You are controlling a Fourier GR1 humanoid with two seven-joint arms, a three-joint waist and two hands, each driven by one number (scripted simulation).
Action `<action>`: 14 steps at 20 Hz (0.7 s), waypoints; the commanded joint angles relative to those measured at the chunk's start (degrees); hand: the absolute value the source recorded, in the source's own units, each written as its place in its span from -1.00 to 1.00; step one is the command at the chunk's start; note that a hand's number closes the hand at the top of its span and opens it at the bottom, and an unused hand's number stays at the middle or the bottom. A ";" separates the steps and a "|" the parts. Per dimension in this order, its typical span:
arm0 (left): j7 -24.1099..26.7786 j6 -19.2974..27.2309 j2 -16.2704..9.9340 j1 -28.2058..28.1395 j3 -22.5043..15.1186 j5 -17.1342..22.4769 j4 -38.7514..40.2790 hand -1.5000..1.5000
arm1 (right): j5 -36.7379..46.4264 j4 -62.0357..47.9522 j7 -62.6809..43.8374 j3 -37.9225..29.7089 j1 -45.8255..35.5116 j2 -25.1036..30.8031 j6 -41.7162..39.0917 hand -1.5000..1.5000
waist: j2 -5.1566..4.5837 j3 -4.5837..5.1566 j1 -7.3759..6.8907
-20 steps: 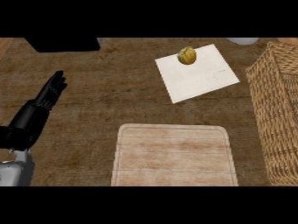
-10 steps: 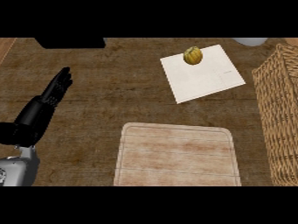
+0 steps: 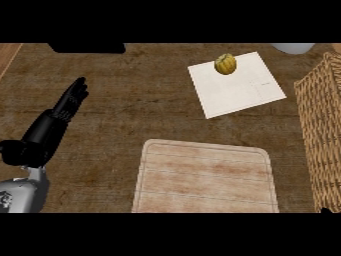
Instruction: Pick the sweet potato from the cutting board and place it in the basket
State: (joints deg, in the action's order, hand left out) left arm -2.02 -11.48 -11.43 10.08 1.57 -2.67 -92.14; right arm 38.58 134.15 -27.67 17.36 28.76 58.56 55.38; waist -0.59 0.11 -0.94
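Yellow squash (image 3: 225, 64) on white mat (image 3: 239, 92), well apart from left hand (image 3: 55, 120).

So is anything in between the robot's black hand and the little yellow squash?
No. In the head view, only bare brown counter lies between the left hand and the yellow squash, which sits on the white mat.

A yellow-brown squash lies on a white mat beside a tan woven basket (image 3: 335, 130).

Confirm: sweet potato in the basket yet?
No. A squash, not the sweet potato, lies on the white mat, at its far corner, apart from the wicker basket.
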 commanded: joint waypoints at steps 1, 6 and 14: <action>0.26 -0.14 1.25 0.47 -0.87 0.39 0.50 0.00 | -15.34 5.73 -8.61 -5.91 -5.04 0.08 -1.28 1.00 | -0.15 -0.12 -0.61; 1.99 -0.30 0.34 0.12 -0.77 -0.94 1.88 0.00 | -27.98 -0.71 -11.06 -13.98 -11.89 4.06 -6.59 1.00 | 0.20 -0.22 0.14; 0.61 0.51 0.76 -1.82 -0.11 -0.57 -0.18 0.00 | -50.54 -24.08 11.56 -24.80 -18.56 -0.22 -21.22 1.00 | 0.51 -0.46 0.22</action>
State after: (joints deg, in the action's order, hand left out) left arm -1.67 -11.41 -11.07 10.33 1.67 -2.87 -91.28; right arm -3.27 120.12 -26.32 -3.09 12.17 61.26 40.34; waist -0.21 -0.23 -0.77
